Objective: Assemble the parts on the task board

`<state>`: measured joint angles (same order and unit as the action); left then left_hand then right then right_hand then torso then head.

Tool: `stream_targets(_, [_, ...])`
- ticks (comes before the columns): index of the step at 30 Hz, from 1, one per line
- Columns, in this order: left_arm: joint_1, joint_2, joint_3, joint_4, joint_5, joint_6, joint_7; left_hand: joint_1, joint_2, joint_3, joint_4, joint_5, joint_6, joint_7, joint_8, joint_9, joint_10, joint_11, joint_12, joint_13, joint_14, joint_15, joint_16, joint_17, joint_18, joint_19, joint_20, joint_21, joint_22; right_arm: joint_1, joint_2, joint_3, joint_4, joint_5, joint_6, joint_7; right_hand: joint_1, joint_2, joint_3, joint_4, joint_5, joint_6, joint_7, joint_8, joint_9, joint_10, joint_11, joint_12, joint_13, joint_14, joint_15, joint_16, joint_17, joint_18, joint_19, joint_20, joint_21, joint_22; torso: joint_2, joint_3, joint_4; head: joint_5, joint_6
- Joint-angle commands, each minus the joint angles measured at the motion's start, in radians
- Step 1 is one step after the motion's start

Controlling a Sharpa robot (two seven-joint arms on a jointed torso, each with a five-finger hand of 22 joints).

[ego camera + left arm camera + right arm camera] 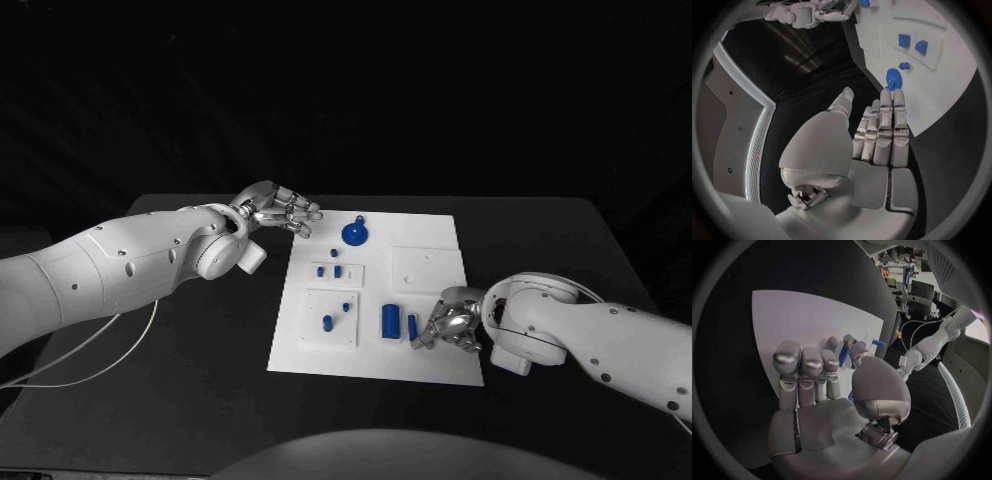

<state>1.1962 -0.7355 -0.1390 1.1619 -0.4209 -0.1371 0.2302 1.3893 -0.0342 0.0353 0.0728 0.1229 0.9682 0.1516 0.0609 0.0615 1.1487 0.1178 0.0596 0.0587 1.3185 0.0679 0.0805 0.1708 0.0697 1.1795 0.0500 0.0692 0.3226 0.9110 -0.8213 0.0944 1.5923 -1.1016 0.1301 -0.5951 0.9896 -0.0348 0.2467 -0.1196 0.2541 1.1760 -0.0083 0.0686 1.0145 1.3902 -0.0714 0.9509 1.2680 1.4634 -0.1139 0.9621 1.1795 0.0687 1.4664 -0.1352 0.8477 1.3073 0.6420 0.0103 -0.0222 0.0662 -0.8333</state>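
Observation:
The white task board (433,235) lies in the middle of the table. My left hand (277,210) (876,135) hovers at the board's far left corner with its fingers stretched out and holds nothing. A round blue part (355,235) (892,78) sits just beyond its fingertips. My right hand (450,325) (823,385) is over the board's near right area, fingers curled and close together. Its fingertips reach a slim blue part (413,327) (875,344), which lies outside the thumb. Beside that part lies a blue cylinder (389,320).
Small blue pieces (330,270) (913,43) stand in a raised white block at mid-board. Two more blue pieces (329,322) sit in the near left block. A white cable (87,350) trails over the table's left side.

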Motion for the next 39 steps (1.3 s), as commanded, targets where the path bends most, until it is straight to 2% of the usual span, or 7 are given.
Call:
stream_targets(1, [0.0,0.001,0.0,0.0,0.001,0.019,0.002,-0.004,0.004,-0.003,0.004,-0.002,-0.008,0.003,0.002,0.001,-0.008,-0.001,0.002,0.002,-0.005,0.0,0.003,0.002,-0.006,0.005,0.0,0.006,-0.001,-0.01,0.005,-0.009,-0.025,-0.027,0.036,-0.041,0.01,0.003,-0.001,-0.007,0.008,-0.007,0.0,-0.005,-0.004,0.002,0.0,0.001,0.0,0.003,-0.005,-0.001,0.002,-0.015,0.061,-0.005,-0.004,0.095,0.0,0.0002,-0.0006,0.0,0.0])
stream_targets(7, [0.0,0.0,0.0,-0.001,-0.001,0.02,0.001,-0.004,0.004,-0.003,0.004,-0.002,-0.008,0.003,0.002,0.001,-0.008,-0.001,0.002,0.002,-0.005,0.0,0.003,0.002,-0.006,0.005,0.0,0.006,-0.001,-0.01,0.013,-0.009,-0.035,-0.025,0.046,-0.042,0.012,0.002,-0.001,-0.014,0.028,-0.007,0.0,-0.005,-0.008,0.002,-0.001,0.0,0.0,0.003,-0.005,-0.002,0.001,-0.015,0.06,-0.005,-0.006,0.095,0.0,0.0006,-0.0003,0.001,0.001])
stream_targets(12, [0.0,-0.001,0.0,0.0,-0.002,0.02,0.001,-0.004,0.005,-0.003,0.002,-0.001,-0.004,0.002,0.003,0.001,-0.008,-0.001,0.002,0.001,-0.006,0.0,0.003,0.001,-0.007,0.004,0.001,0.006,-0.002,-0.011,0.012,-0.009,-0.03,-0.02,0.05,-0.029,0.019,-0.019,-0.009,-0.021,0.051,-0.003,0.0,-0.004,-0.012,0.002,0.0,-0.001,-0.001,0.003,-0.005,-0.001,0.002,-0.016,0.06,-0.005,-0.008,0.095,0.0,0.0007,-0.0012,0.003,0.002])
stream_targets(15, [0.0,-0.001,0.0,0.0,-0.002,0.02,0.001,-0.004,0.005,-0.003,0.002,-0.001,-0.004,0.002,0.003,0.001,-0.008,-0.001,0.002,0.001,-0.006,0.0,0.003,0.001,-0.007,0.004,0.001,0.006,-0.002,-0.013,0.008,-0.009,-0.022,-0.018,0.047,-0.015,0.044,-0.026,-0.051,-0.006,0.08,0.0,0.001,-0.004,-0.018,0.002,-0.001,0.0,0.0,0.003,-0.004,-0.002,0.003,-0.016,0.06,-0.005,-0.009,0.096,0.001,0.0007,-0.0012,0.003,0.002])
stream_targets(19, [0.0,-0.002,0.0,0.0,-0.002,0.02,0.001,-0.004,0.005,-0.003,0.002,-0.001,-0.004,0.002,0.003,0.001,-0.008,-0.001,0.002,0.001,-0.006,0.0,0.003,0.001,-0.007,0.004,0.001,0.006,-0.002,-0.015,0.0,-0.009,-0.008,-0.015,0.032,0.007,0.053,-0.039,-0.07,0.006,0.077,0.001,0.001,-0.004,-0.02,0.002,0.001,0.001,0.0,0.003,-0.004,-0.002,0.004,-0.016,0.06,-0.004,-0.009,0.097,0.001,0.001,-0.0015,0.004,0.001])
stream_targets(25, [0.0,-0.003,0.0,0.001,-0.003,0.019,0.001,-0.002,0.005,-0.003,0.001,-0.001,-0.005,0.003,0.003,0.001,-0.008,-0.001,0.002,0.001,-0.006,0.0,0.003,0.001,-0.007,0.004,0.0,0.006,-0.002,-0.017,-0.011,-0.009,0.006,-0.014,0.008,0.03,0.078,-0.067,-0.093,0.066,0.061,0.003,0.003,-0.004,-0.013,0.004,0.002,0.004,0.002,0.004,-0.004,-0.001,0.006,-0.015,0.061,-0.004,-0.007,0.097,0.0,0.0013,-0.0014,0.004,0.001])
stream_targets(39, [0.0,-0.003,0.0,0.0,-0.003,0.018,0.001,-0.002,0.005,-0.003,0.001,-0.001,-0.005,0.003,0.003,0.001,-0.008,-0.001,0.002,0.001,-0.006,0.0,0.003,0.001,-0.007,0.004,0.0,0.006,-0.002,-0.017,-0.031,-0.003,0.02,-0.005,0.0,0.061,0.107,-0.081,-0.138,0.11,0.03,0.003,0.006,-0.004,-0.002,0.004,0.003,0.001,0.001,0.004,-0.003,-0.003,0.005,-0.013,0.061,-0.003,-0.009,0.096,0.0,0.0005,-0.001,0.003,0.001])
